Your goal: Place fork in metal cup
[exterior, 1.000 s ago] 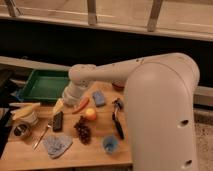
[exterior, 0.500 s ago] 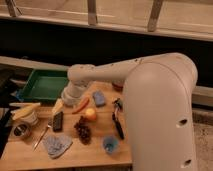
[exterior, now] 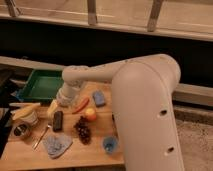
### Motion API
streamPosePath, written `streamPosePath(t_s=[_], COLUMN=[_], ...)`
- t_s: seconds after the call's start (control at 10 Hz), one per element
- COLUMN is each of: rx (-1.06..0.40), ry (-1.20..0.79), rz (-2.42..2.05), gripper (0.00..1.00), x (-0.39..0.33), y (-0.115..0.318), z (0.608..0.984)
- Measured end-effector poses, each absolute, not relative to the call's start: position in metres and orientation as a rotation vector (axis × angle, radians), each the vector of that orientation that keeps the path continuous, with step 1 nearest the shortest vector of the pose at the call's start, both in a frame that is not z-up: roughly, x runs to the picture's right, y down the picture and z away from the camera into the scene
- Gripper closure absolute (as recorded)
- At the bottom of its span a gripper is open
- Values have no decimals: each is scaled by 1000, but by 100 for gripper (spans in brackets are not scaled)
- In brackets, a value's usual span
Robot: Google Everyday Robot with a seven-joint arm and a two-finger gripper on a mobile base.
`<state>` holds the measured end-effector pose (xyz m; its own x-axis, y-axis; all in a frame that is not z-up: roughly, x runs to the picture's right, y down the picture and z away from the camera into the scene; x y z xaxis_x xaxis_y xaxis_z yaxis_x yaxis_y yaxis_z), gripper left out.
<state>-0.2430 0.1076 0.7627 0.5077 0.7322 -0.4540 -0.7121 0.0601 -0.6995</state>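
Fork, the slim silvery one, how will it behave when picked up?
Slim silvery metal fork: likely stiff and light. Lying flat on the wooden table, it may slip from a pinch. The gripper hovers farther back.

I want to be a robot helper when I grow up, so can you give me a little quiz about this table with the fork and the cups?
1. True or false: the fork is already inside the metal cup.
2. Which thing is nearest the gripper? A) the blue cup B) the green tray C) the grapes
3. Fill in: the fork lies between the metal cup and the black ____.

Key
1. False: it lies on the table, beside the cup.
2. B: the gripper hangs by the tray's near corner.
3. bar
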Motion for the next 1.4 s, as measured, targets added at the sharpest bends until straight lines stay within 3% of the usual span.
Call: streamPosePath(t_s=[0.7, 1.4], rx=[-1058, -1085], ry=[-97, -136], rz=[891, 848], gripper=[27, 27], x=[-306, -322], y=[99, 106], z=[778, 783])
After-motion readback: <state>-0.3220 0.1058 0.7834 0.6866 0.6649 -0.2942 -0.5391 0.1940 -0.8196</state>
